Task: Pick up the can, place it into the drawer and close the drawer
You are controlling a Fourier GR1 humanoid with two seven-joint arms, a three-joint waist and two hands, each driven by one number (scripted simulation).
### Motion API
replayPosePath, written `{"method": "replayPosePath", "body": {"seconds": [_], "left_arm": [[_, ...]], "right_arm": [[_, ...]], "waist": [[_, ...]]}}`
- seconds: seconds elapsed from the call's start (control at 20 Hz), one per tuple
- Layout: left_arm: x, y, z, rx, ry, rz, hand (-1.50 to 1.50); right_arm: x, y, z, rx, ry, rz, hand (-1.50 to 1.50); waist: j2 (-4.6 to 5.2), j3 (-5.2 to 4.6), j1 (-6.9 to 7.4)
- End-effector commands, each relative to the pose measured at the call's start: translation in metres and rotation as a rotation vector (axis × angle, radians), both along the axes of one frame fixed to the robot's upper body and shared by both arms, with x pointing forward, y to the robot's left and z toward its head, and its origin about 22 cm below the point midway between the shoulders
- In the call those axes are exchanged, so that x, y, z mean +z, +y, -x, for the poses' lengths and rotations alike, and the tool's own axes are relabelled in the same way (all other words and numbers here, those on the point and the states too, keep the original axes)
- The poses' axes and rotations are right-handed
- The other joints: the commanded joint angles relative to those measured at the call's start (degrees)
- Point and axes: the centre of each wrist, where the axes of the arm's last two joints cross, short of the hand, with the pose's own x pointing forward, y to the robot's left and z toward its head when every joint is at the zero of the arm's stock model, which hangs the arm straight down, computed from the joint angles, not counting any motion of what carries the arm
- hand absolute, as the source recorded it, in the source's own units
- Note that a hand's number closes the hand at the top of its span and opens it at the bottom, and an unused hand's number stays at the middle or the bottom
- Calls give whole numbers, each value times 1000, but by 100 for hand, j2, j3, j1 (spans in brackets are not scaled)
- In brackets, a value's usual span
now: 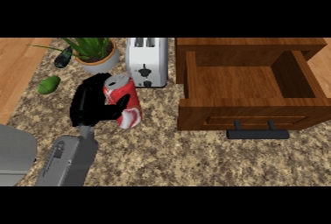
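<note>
A red can [128, 109] with a silver top is over the speckled counter [194, 157], left of the drawer, leaning slightly with its top towards the back left. My left hand [87, 103] is shut on it from its left side; the fingers curl round the far side and the thumb crosses its front. The wooden drawer [239, 81] at the right stands pulled open and holds nothing, its black handle [258, 132] facing me. My right hand does not show.
A white toaster [146, 61] stands just behind the can. A potted plant [96, 54] and a dark object [63, 57] stand at the back left, and a green fruit [48, 85] lies at the left. A grey rounded shape [14, 153] fills the lower left edge.
</note>
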Motion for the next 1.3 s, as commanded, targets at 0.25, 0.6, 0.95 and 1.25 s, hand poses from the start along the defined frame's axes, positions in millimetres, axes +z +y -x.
{"method": "replayPosePath", "body": {"seconds": [0.25, 0.6, 0.95, 1.25], "left_arm": [[65, -29, -21, -27, -28, -51, 150], [114, -78, -40, -23, -72, -85, 150], [148, -120, -47, -34, -53, -94, 150], [164, -138, -67, -30, -47, -105, 150]], "right_arm": [[-4, 9, -3, -4, 3, -8, -150], [4, 5, -2, 2, -16, 1, -150], [4, -5, -11, 5, -1, -16, -150], [-2, 1, -10, 6, -23, -22, -150]], "waist": [[7, -1, -22], [11, -1, -42], [10, -1, -38], [12, -1, -70]]}}
